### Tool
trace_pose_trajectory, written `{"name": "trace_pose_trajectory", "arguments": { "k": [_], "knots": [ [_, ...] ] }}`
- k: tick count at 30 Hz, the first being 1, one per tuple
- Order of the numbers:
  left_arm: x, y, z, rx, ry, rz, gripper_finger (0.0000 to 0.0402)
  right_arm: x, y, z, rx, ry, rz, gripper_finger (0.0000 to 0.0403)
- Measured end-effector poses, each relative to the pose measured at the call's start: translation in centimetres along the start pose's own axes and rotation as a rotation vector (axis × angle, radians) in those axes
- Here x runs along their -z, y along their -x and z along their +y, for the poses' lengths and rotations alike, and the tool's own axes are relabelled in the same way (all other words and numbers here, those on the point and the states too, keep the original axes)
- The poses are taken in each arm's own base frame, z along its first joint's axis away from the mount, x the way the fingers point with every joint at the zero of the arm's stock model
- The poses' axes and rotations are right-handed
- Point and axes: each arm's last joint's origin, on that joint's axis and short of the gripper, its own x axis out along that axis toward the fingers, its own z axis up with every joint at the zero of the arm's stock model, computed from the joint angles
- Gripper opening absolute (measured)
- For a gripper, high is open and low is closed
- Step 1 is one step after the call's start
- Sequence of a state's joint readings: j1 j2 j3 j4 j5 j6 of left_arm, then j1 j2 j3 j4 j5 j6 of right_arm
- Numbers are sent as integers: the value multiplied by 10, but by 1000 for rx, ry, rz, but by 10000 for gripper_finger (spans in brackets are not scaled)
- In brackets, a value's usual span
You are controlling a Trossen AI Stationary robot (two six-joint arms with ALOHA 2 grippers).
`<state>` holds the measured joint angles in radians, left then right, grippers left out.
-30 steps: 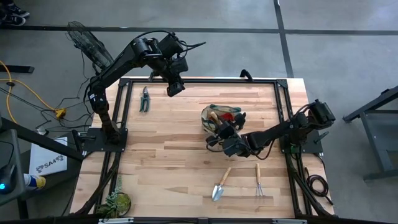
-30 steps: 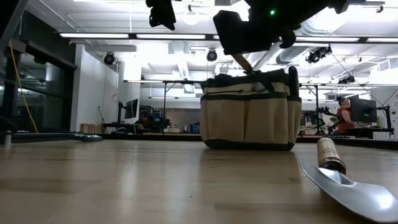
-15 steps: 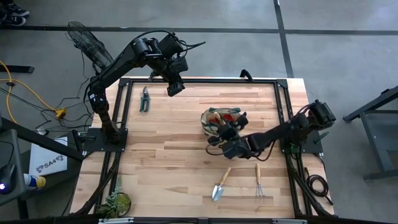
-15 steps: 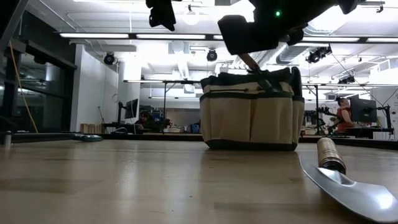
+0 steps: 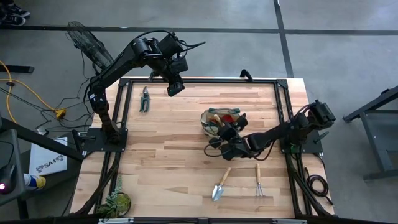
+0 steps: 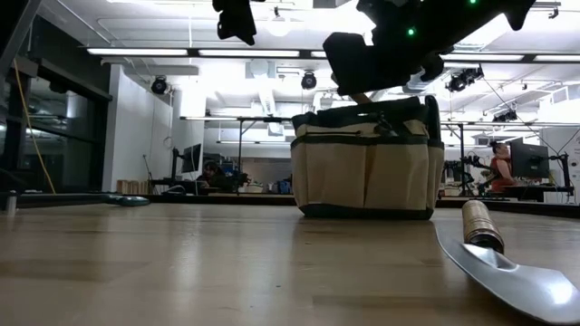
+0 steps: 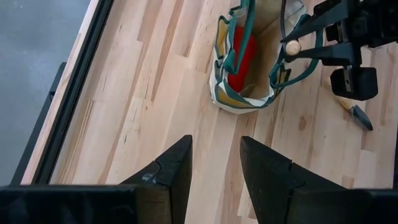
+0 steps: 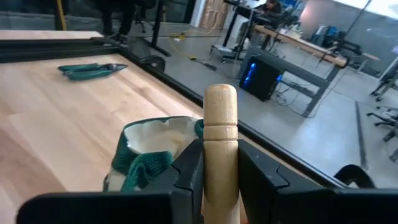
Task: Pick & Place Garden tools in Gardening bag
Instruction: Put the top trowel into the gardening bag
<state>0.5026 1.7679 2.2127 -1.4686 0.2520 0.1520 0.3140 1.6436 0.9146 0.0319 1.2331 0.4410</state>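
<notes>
Grey concrete floor, ceiling strip lights, distant desks, black fan.

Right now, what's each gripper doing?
Left gripper: open, empty, raised near the table's far edge.
Right gripper: shut on a wooden tool handle, over the gardening bag.

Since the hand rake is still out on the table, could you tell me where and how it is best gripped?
Probably the wooden handle, from straight above. The hand rake lies flat with its tines pointing to the near table edge, and the trowel beside it lies apart from it. The handle's width suits a pinch across it.
</notes>
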Motion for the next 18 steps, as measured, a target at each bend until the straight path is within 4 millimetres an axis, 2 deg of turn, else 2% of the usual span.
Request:
{"name": "trace_pose_trajectory", "arguments": {
  "k": [18],
  "knots": [
    [0, 0, 0, 0, 1, 0, 132, 0, -3, 0, -28, -8, 17, 85]
  ]
}}
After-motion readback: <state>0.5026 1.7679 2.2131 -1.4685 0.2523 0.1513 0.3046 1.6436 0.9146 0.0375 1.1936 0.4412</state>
